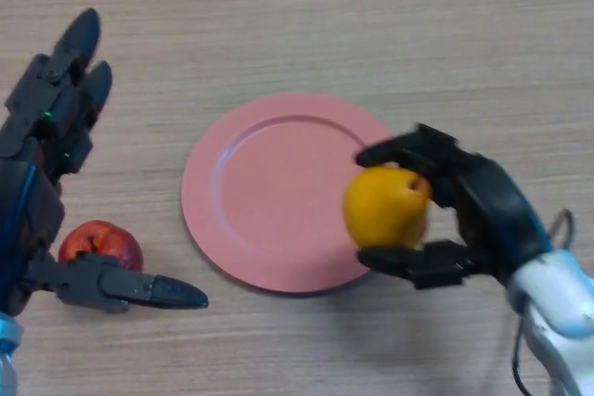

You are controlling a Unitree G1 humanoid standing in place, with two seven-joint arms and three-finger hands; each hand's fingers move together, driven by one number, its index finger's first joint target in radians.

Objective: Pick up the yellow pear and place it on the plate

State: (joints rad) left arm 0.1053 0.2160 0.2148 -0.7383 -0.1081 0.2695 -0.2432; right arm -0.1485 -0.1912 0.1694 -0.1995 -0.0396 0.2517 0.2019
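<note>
The yellow pear (385, 206) is held in my right hand (473, 206), whose fingers and thumb curl round it. The pear hangs over the right edge of the pink plate (269, 192), which lies on the wooden table at the centre. My left hand (51, 122) is at the left, open, with fingers straight and thumb stretched toward the plate; it holds nothing.
A red apple (100, 243) lies on the table at the lower left, between my left hand's thumb and palm, left of the plate.
</note>
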